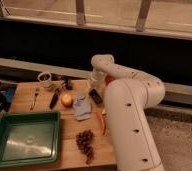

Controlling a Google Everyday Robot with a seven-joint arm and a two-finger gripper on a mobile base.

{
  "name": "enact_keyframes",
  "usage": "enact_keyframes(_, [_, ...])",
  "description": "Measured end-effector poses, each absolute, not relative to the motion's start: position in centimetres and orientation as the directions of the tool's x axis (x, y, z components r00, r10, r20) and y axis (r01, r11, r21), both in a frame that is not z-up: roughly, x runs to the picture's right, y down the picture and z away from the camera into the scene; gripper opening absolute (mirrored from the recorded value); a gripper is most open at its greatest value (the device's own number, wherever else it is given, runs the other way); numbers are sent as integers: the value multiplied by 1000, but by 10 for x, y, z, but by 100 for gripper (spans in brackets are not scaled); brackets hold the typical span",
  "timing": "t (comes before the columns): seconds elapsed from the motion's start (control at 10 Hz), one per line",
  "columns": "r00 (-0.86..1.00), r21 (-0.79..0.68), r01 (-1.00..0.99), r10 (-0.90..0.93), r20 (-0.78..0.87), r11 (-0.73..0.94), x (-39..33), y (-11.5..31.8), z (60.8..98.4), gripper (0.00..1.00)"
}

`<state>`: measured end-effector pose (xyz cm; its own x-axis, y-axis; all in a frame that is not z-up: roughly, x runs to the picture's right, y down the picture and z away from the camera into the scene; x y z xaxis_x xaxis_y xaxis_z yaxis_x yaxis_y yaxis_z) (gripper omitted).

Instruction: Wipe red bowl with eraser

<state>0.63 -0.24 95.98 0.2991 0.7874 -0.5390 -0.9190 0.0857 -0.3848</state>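
The white robot arm fills the right half of the camera view, bending from its thick lower body up over the far right edge of the wooden worktop. Its end effector sits low at that far edge, mostly tucked behind the arm's own wrist; whether anything sits between its fingers cannot be made out. Just right of the wrist, a sliver of the red bowl peeks out in orange-red, almost wholly covered by the arm. The eraser, a small flat black block, shows right by the lower end of the end effector, with contact not clear.

To the left of the eraser lies a blue-grey cloth, crumpled, and touching its upper left corner sits a round yellow-orange fruit. A long black-handled utensil lies angled beside the fruit, and a fork rests further left. At the back edge stands a small white cup. A big green tray occupies the front left corner. A bunch of dark grapes lies at the front centre, and an orange carrot-like piece lies beside the arm's body. No readable writing or labels show anywhere.
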Motion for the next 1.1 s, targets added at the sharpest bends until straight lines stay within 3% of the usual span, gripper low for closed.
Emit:
enact_keyframes(0.5, [295,-374,-923,797,-527,94,7,-25,935,0])
enact_keyframes(1.1, [113,-308,-951,928,-356,-2,66,-117,908,0])
